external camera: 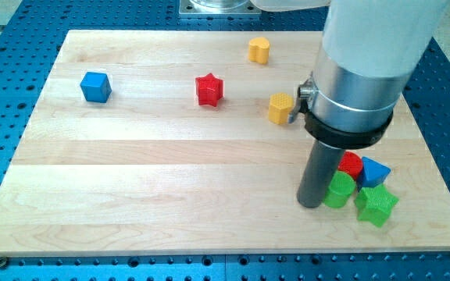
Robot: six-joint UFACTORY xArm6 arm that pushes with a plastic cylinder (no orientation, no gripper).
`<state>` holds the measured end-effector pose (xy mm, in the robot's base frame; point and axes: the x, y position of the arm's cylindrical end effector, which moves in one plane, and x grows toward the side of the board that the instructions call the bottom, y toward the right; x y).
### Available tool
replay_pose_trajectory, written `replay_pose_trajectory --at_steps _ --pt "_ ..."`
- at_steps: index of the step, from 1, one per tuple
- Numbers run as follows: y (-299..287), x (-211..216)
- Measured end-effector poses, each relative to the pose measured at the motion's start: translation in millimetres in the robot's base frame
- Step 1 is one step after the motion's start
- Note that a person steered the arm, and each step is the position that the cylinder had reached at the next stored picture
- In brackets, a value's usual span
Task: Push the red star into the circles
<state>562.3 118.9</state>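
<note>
The red star lies on the wooden board at the upper middle. My tip rests on the board at the lower right, far from the star. It stands just left of a green round block, touching or almost touching it. A red round block sits behind the green one, partly hidden by the rod.
A blue triangular block and a green star crowd the same cluster at the lower right. A blue cube lies at the upper left. A yellow block and a yellow rounded block lie right of the star.
</note>
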Motion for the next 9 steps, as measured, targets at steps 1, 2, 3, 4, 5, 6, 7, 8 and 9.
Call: replay_pose_trajectory --at_steps 1,2,3,4,5,6,7,8,9 --pt "10 4" --pt "-64 -22" --pt "-117 -50" --pt "-132 -67" --pt "-133 -123" --pt "-133 -169" --pt "-129 -224" --pt "-147 -230" --pt "-119 -258"
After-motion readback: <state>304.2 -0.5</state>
